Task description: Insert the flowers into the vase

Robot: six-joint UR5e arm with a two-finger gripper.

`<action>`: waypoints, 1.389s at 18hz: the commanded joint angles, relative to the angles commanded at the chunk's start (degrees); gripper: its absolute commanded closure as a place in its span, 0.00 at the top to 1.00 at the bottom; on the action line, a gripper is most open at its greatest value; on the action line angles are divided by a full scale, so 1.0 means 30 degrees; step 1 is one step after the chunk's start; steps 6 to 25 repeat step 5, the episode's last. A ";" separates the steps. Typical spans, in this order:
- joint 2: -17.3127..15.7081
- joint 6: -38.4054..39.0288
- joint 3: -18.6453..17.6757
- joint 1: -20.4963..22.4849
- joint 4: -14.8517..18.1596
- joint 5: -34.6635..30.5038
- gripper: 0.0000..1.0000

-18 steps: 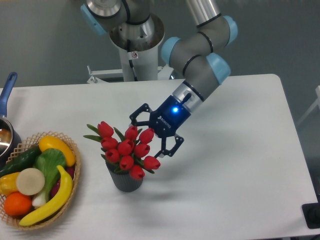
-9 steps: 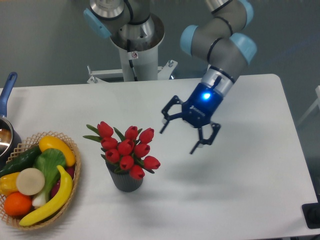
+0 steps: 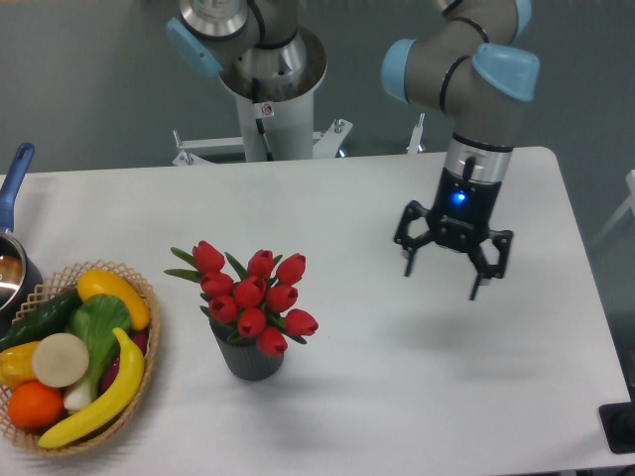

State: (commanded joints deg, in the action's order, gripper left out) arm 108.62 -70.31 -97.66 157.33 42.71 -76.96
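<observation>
The flowers (image 3: pixel 253 296), a bunch of red tulip buds with green leaves, stand upright in the vase (image 3: pixel 252 359), a small dark grey ribbed cylinder at the centre-left of the table. Their stems are hidden inside it. My gripper (image 3: pixel 442 281) is open and empty. It hangs above the table well to the right of the flowers, pointing down, with a blue light lit on its wrist.
A wicker basket (image 3: pixel 147 382) with colourful fruit and vegetables sits at the front left. A blue-handled metal pot (image 3: pixel 12 233) is at the left edge. The robot's base column (image 3: pixel 266 94) stands behind the table. A dark object (image 3: pixel 620 426) shows at the front right corner.
My open gripper has drawn away from the flowers, moving right and turning. The flowers stay standing in the vase.
</observation>
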 joint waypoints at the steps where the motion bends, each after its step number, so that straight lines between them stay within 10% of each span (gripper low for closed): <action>1: 0.0554 0.0000 0.0410 -0.0351 0.0058 -0.1489 1.00; 5: 0.1350 0.0000 0.0560 -0.1524 0.0059 -0.5131 1.00; 25: 0.1350 0.0000 0.0560 -0.1524 0.0059 -0.5131 1.00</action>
